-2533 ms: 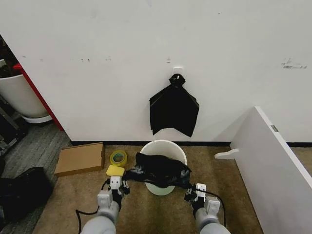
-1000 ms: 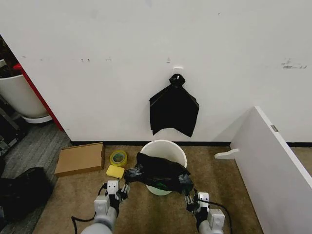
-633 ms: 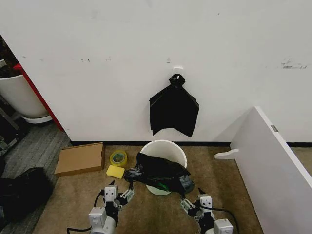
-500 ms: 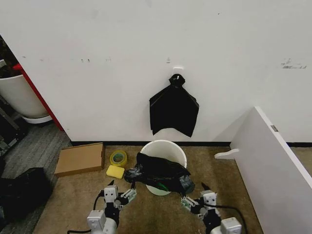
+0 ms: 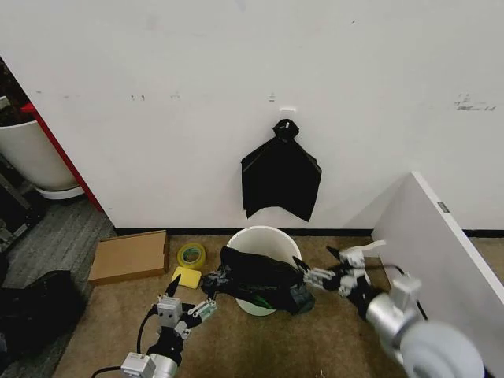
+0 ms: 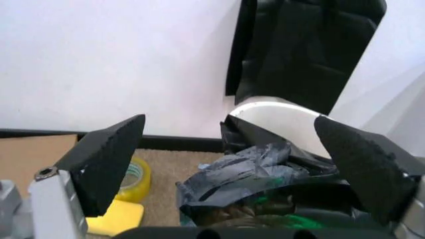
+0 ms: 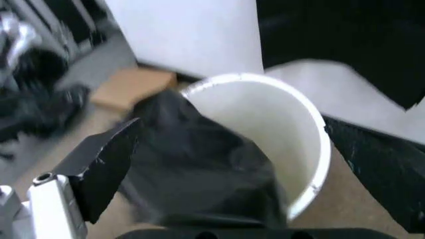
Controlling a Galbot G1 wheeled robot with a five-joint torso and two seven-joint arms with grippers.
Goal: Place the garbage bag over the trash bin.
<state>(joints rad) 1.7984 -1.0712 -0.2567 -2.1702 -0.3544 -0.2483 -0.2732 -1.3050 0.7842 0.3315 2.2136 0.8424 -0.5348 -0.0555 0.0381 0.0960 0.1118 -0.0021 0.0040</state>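
A plain white painted wall [image 5: 181, 102] fills the upper part of the head view, marked with a few small dark scuffs and edged at its foot by a black baseboard [image 5: 189, 231]. Below it lies brown short-pile carpet [image 5: 236, 346]. On the right, a flat white panel [image 5: 441, 252] slants away from the wall. On the left, the carpet gives way to grey flooring [image 5: 43, 236], where a big white wide-based tub [image 5: 31, 157] stands beside a red upright edge [image 5: 59, 153].
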